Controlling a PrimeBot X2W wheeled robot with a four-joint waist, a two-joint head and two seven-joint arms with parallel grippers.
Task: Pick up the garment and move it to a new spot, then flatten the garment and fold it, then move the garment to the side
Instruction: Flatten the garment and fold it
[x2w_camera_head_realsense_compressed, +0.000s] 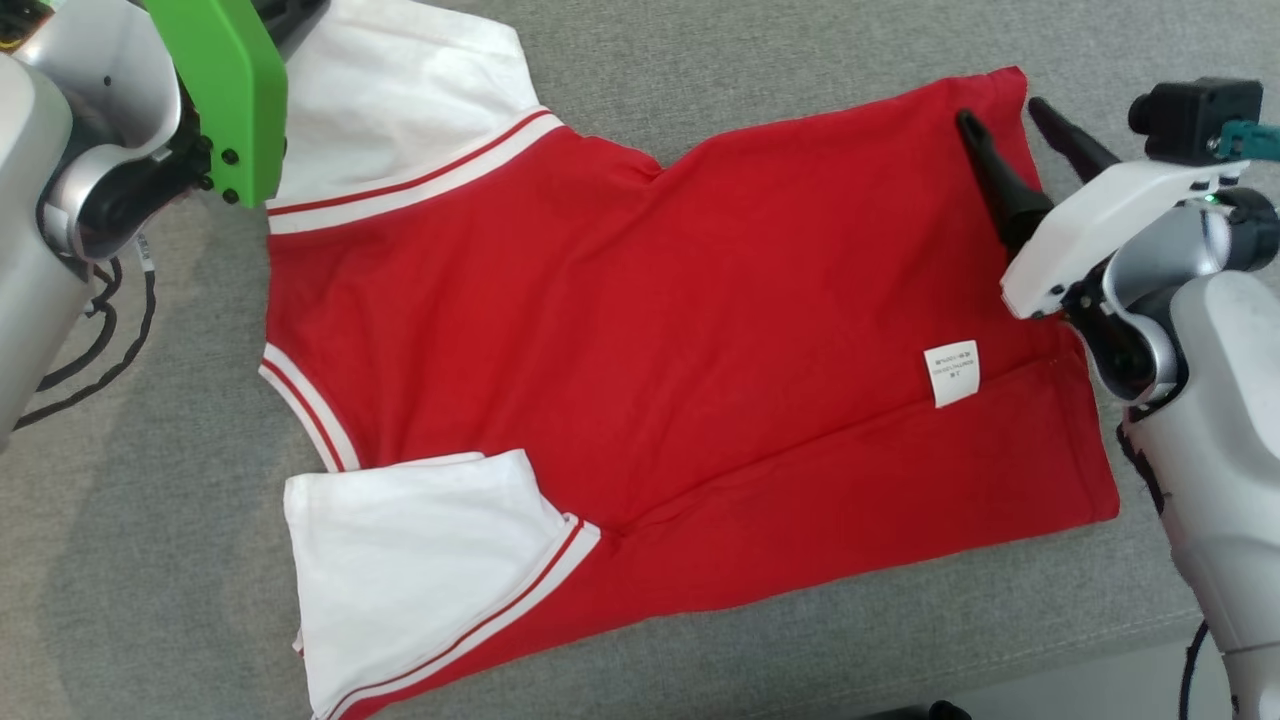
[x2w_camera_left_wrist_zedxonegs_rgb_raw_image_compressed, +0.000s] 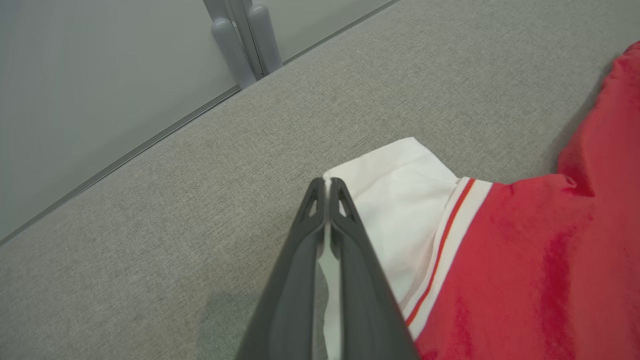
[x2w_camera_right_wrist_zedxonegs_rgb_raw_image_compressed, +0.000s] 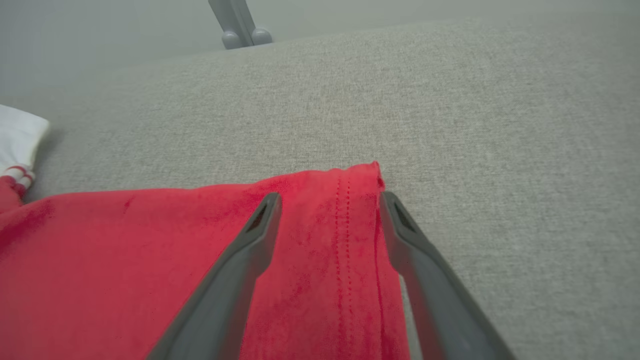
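Grey surface (x2w_camera_head_realsense_compressed: 780, 70), left jaws pinching garment (x2w_camera_head_realsense_compressed: 650, 330) sleeve (x2w_camera_left_wrist_zedxonegs_rgb_raw_image_compressed: 405, 200), right jaws open astride hem (x2w_camera_right_wrist_zedxonegs_rgb_raw_image_compressed: 350, 225)

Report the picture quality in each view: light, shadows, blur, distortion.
Head view: soft, even light, no glare; the shirt is sharp, its label too small to read, a faint shadow on the grey surface at left. Left wrist view: a dim shadow beside the shut left gripper; the wall behind is soft. Right wrist view: hazy background; the open right gripper looks stretched by the wide lens.
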